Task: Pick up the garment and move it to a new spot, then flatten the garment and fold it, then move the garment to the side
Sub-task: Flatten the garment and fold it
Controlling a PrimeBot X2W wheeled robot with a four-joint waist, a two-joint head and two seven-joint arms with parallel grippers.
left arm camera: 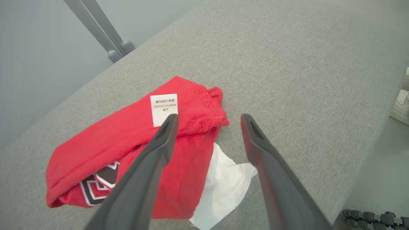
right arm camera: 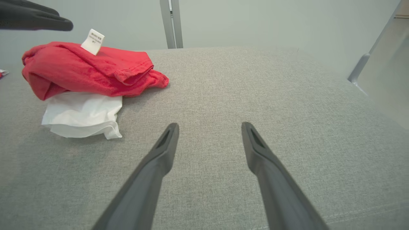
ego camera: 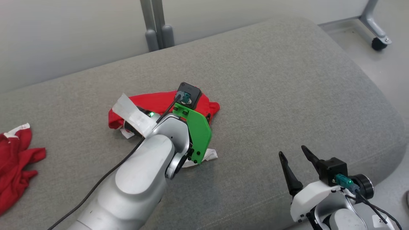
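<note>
One crumpled red-and-white garment (left arm camera: 105, 140)

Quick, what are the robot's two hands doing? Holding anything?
Left gripper: open, over the red garment, holding nothing.
Right gripper: open, over the grey cushion, holding nothing.

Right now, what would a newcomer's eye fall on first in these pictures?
A bunched red and white garment lies midway along the grey cushion, with the left arm's open fingers poised above it. A second red cloth lies at the head view's left edge, and the right arm's fingers stand open over bare fabric.
</note>
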